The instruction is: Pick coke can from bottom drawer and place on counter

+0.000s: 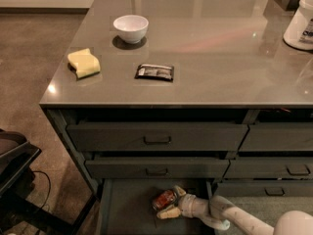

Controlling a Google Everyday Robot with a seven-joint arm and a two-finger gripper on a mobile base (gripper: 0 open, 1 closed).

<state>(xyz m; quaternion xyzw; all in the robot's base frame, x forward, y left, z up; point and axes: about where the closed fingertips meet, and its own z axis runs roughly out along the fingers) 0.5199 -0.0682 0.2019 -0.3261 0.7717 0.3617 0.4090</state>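
The red coke can (164, 199) lies on its side on the floor of the open bottom drawer (128, 209), near the drawer's middle. My gripper (171, 201) reaches in from the lower right, its pale fingers (168, 212) set on either side of the can's right end, one above and one below. The fingers touch or nearly touch the can. The glossy grey-brown counter (210, 53) spreads above the drawer stack.
On the counter stand a white bowl (130, 28), a yellow sponge (84, 63), a dark foil packet (155, 72) and a white jug (301, 22) at the far right. Two shut drawers with loop handles (156, 140) sit above the open one. A dark object (14, 165) stands at the left.
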